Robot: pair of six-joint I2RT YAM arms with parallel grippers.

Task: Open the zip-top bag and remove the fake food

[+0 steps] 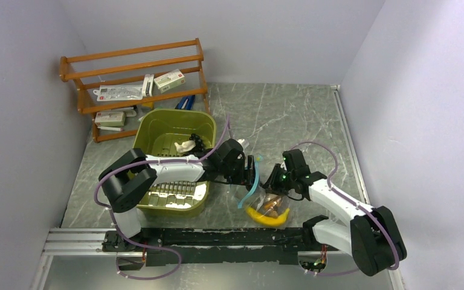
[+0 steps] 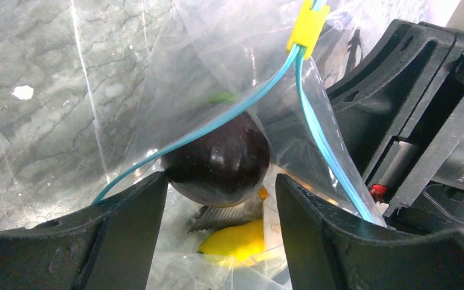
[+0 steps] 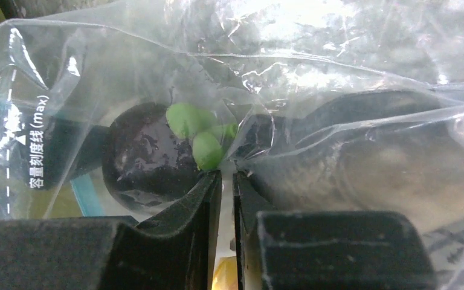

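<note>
You see a clear bag (image 2: 229,54) with teal strip (image 2: 320,139) and yellow slider (image 2: 307,24), a dark purple fruit (image 2: 217,160), yellow banana (image 2: 235,244), grey marbled table (image 1: 290,115).

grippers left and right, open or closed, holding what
Left gripper: open, straddling the dark purple round toy inside the clear crinkly zip-top bag.
Right gripper: closed, pinching that bag's plastic.

Zip-top bag (image 2: 217,54) clear glossy crinkled plastic film, dark purple fake food piece (image 2: 217,160) smooth and glossy, left gripper (image 2: 220,181) matt black plastic, table (image 1: 290,115) grey veined stone-look, rack (image 1: 133,60) varnished wood.
</note>
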